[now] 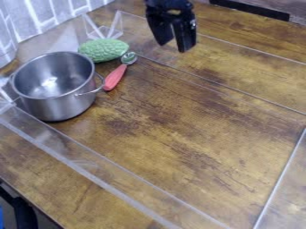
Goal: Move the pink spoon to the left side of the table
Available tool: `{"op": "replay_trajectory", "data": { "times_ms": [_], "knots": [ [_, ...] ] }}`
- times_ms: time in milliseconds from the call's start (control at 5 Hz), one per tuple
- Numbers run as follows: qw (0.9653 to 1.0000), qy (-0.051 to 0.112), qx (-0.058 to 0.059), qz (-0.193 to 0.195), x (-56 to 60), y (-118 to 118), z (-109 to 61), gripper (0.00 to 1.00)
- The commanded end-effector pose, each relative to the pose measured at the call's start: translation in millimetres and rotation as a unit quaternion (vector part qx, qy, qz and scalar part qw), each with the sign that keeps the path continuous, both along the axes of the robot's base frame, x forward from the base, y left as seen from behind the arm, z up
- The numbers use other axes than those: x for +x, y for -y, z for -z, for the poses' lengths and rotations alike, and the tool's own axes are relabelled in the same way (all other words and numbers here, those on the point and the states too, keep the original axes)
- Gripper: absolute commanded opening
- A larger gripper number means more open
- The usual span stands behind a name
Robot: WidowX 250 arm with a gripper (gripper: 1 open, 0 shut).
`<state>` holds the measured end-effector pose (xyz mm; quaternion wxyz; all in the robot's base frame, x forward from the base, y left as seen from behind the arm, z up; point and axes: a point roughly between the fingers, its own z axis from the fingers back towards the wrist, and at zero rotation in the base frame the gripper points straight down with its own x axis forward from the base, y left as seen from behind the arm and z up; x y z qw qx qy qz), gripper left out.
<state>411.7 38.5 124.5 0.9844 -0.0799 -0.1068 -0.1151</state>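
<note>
The pink spoon point(116, 75) lies on the table point(191, 125) between the steel pot point(52, 84) and the green toy bitter melon point(104, 49), its silvery end point(128, 58) pointing up-right. My gripper point(174, 40) hangs in the air near the top of the view, up and to the right of the spoon. Its dark fingers point down with a narrow gap between them and hold nothing.
Clear plastic strips point(120, 170) cross the tabletop and frame a rectangular area. A white cloth point(36, 16) hangs at the back left. The pot stands at the left edge of the framed area.
</note>
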Motion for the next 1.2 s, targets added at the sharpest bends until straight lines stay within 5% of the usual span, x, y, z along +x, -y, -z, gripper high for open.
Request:
{"op": "replay_trajectory", "data": {
  "times_ms": [0,200,600,800,1000],
  "knots": [
    [0.9981,0.056,0.016,0.019,7.1,21,-54.1,1.00],
    [0.9983,0.045,0.018,0.033,11.4,23,-49.1,1.00],
    [0.9936,0.015,0.018,0.111,-0.8,40,8.9,1.00],
    [0.9964,0.007,0.015,0.083,-1.2,40,10.3,1.00],
    [0.9980,0.008,0.024,0.058,3.0,37,5.3,1.00]
  ]
}}
